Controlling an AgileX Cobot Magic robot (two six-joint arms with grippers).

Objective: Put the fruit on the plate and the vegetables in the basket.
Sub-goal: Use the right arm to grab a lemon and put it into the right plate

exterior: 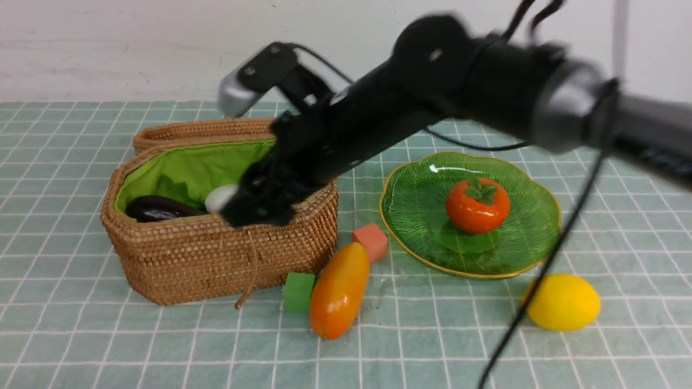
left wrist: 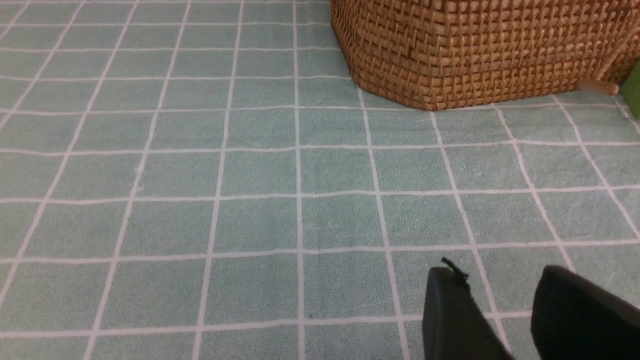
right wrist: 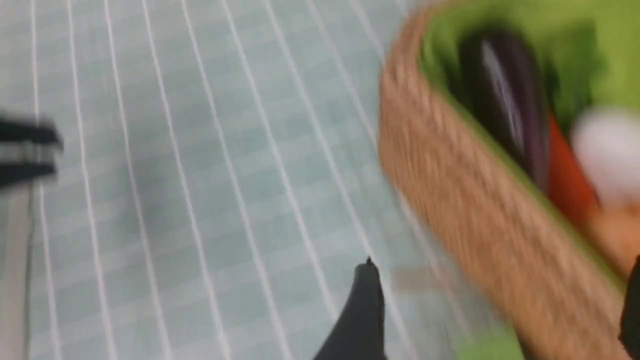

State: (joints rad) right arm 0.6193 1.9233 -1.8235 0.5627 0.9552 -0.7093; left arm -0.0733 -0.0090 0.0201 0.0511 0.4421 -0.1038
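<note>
1. The right claw [exterior: 254, 212], centre-left of the front frame, hangs over the front rim of the basket [exterior: 216, 259]. The wrist view shows its fingers [right wrist: 367, 310] spread wide with nothing between them. Judgement: a release pose above the vegetable container.
2. Just beside it inside the basket lie the white radish [exterior: 219, 197] and the purple eggplant [exterior: 159, 208]. The wrist view adds a red shape, probably the pepper [right wrist: 567, 175], but it is too blurred to confirm.
3. The lid [exterior: 200, 132] sits behind the basket, which leaves the mouth free for loading.
4. The plate [exterior: 421, 237], right of centre, carries only the persimmon [exterior: 477, 205].
5. The mango [exterior: 339, 289] lies on the worktop [exterior: 108, 335] at lower centre, touching the green cube [exterior: 298, 292] and the salmon cube [exterior: 371, 241]. The lemon [exterior: 564, 301] rests at lower right, just off the plate rim. Both fruits are outstanding.
6. The left claw [left wrist: 497, 280] is partly parted and empty, low over bare cloth near a basket corner. Judgement: it is parked clear of the working arm.
</note>
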